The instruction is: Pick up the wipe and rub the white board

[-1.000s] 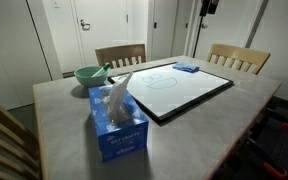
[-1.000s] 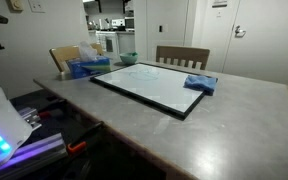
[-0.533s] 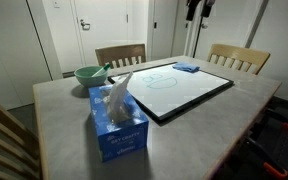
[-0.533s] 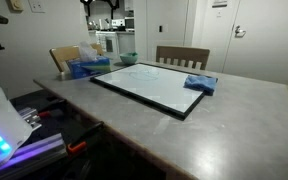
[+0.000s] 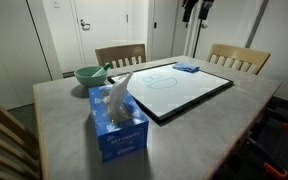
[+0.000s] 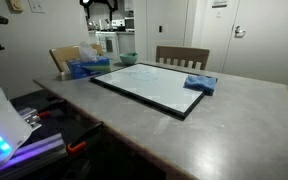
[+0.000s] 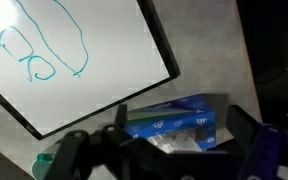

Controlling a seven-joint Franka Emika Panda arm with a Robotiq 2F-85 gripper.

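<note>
Pincer (image 7: 166, 150) spread wide in wrist view, fingers well apart. It hangs high over the grey worktop (image 5: 64, 110), at the top edge in both exterior views, well apart from the crumpled white wipe (image 5: 117, 96). The wipe sticks up out of the blue cardboard tissue box (image 5: 120, 128), at the near end of the worktop in an exterior view. Just beside the box, the large flat white board with thin black frame (image 5: 184, 88) lies on the worktop. Blue pen scribbles show on it in wrist view. Folded blue cloth (image 5: 186, 67) at the board's far corner. Green bowl (image 5: 87, 74) near the box. Wooden chairs (image 5: 119, 55) behind the worktop.
</note>
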